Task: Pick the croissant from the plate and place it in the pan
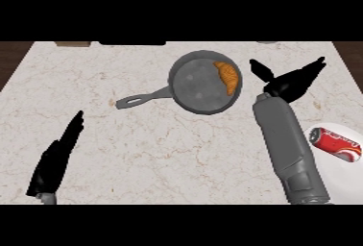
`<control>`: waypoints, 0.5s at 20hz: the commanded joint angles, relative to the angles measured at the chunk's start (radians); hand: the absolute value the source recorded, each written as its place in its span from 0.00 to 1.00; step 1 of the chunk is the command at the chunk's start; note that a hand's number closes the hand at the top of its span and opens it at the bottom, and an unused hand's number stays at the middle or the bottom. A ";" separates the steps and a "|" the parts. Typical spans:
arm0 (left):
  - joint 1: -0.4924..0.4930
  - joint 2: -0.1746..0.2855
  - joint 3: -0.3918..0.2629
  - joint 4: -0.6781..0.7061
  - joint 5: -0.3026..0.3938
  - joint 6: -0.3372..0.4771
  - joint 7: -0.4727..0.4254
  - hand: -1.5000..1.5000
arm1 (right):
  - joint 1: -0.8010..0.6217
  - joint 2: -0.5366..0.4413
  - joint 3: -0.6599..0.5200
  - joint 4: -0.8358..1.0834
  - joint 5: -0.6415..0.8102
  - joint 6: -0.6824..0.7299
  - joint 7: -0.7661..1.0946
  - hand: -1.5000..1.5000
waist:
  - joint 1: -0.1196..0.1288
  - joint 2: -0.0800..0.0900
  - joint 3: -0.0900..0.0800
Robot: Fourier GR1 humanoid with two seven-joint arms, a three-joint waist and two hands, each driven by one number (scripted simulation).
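Note:
An orange-brown croissant (227, 77) lies inside the grey pan (199, 91), against its right rim. The pan's handle (142, 98) points left and toward me. My right hand (289, 82) hovers just right of the pan with fingers and thumb spread, holding nothing and apart from the croissant. A white plate (340, 178) sits at the right edge, partly behind my right forearm. My left hand (56, 156) rests open at the lower left, fingers pointing up.
A red soda can (335, 142) lies on its side on the white plate. Dark objects (132, 43) line the counter's far edge. The marble counter (142, 144) stretches between my two arms.

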 commanded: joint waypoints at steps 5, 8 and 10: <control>0.012 -0.017 -0.003 0.008 -0.036 0.037 0.016 0.50 | 0.314 0.006 0.239 -0.275 0.006 -0.068 0.104 0.00 | -0.061 -0.021 -0.003; 0.054 0.009 0.034 -0.008 -0.006 0.017 -0.012 0.50 | 0.449 0.006 0.308 -0.443 0.036 -0.023 0.151 0.00 | -0.061 -0.022 -0.004; 0.034 0.021 0.051 -0.043 0.018 0.001 0.032 0.50 | 0.569 0.006 0.375 -0.538 0.054 -0.033 0.169 0.00 | -0.058 -0.019 -0.003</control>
